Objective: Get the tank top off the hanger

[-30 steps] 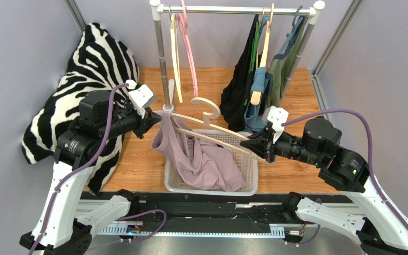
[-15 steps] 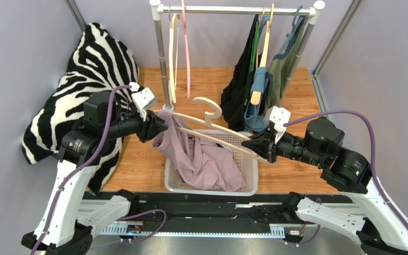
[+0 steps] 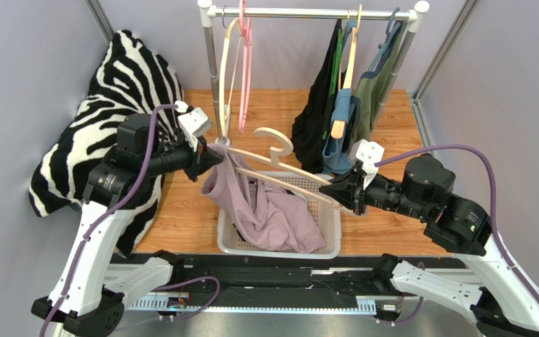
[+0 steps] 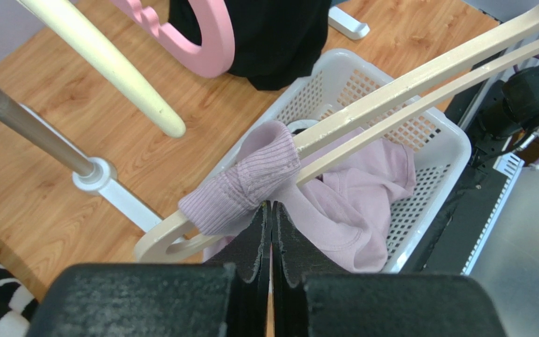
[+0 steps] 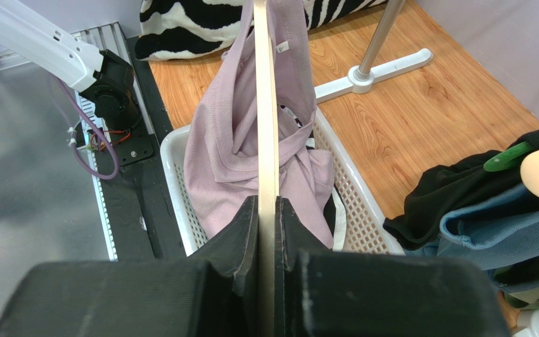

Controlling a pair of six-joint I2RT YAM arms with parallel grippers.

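A lilac tank top (image 3: 258,210) hangs by one strap (image 4: 244,186) from the left end of a cream wooden hanger (image 3: 279,175). Its body is slumped into a white mesh basket (image 3: 332,232). My left gripper (image 3: 210,156) is at that hanger end, with its jaws shut and its tips (image 4: 271,205) pinching the strap's lower edge. My right gripper (image 3: 328,189) is shut on the hanger's right arm (image 5: 265,105) and holds it tilted above the basket. In the right wrist view the tank top (image 5: 223,140) drapes down beside the hanger.
A metal clothes rack (image 3: 212,77) stands behind the basket. It holds an empty pink hanger (image 3: 245,63), an empty cream hanger (image 3: 224,70), and dark, blue and green garments (image 3: 342,105) at the right. A zebra-print cushion (image 3: 110,91) lies at the left.
My left gripper has moved right and a little away, up against the hanger's left end and the strap. The empty pink and cream hangers on the rail have swung. The right arm has barely moved.
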